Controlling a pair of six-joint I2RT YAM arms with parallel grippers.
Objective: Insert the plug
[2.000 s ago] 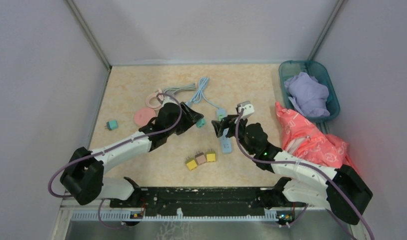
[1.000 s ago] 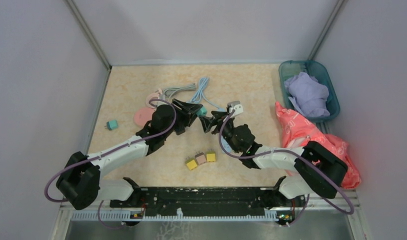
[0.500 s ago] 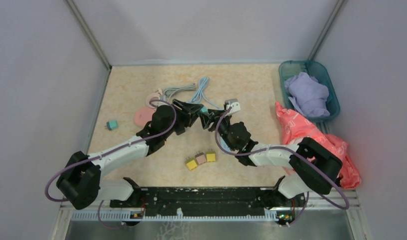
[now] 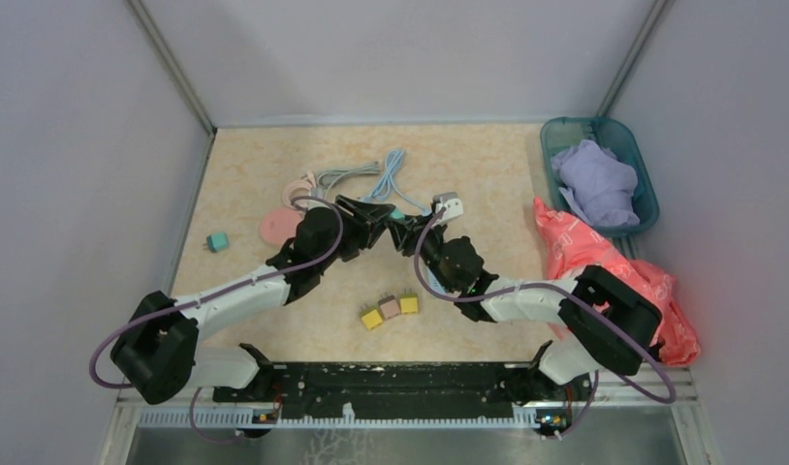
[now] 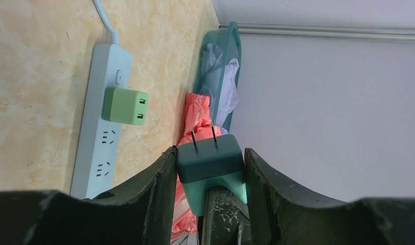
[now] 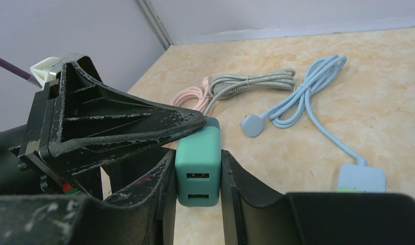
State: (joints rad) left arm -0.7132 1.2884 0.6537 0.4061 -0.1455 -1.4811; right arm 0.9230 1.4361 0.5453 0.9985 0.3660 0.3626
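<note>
A teal two-prong plug [image 5: 210, 158] is pinched between the fingers of my left gripper [image 5: 210, 152], prongs pointing toward the back of the table. My right gripper [image 6: 198, 157] is shut on the same plug [image 6: 198, 158] from the other end, its two USB ports facing that camera. From above, both grippers meet at the plug [image 4: 395, 214] over the table's middle. A pale power strip [image 5: 101, 122] lies on the table with a light green plug [image 5: 125, 106] seated in it; its end [image 6: 361, 178] shows in the right wrist view.
Coiled grey [image 6: 251, 81] and blue [image 6: 307, 87] cables lie at the back. Three small plugs [image 4: 390, 308] sit near the front, another teal one [image 4: 216, 242] at the left by a pink disc [image 4: 277, 228]. A teal basket [image 4: 565, 124] and pink bag [image 4: 604, 266] stand right.
My right gripper swung left to the plug in the left gripper and closed its fingers on it. The left gripper kept its grip and rose a little.
</note>
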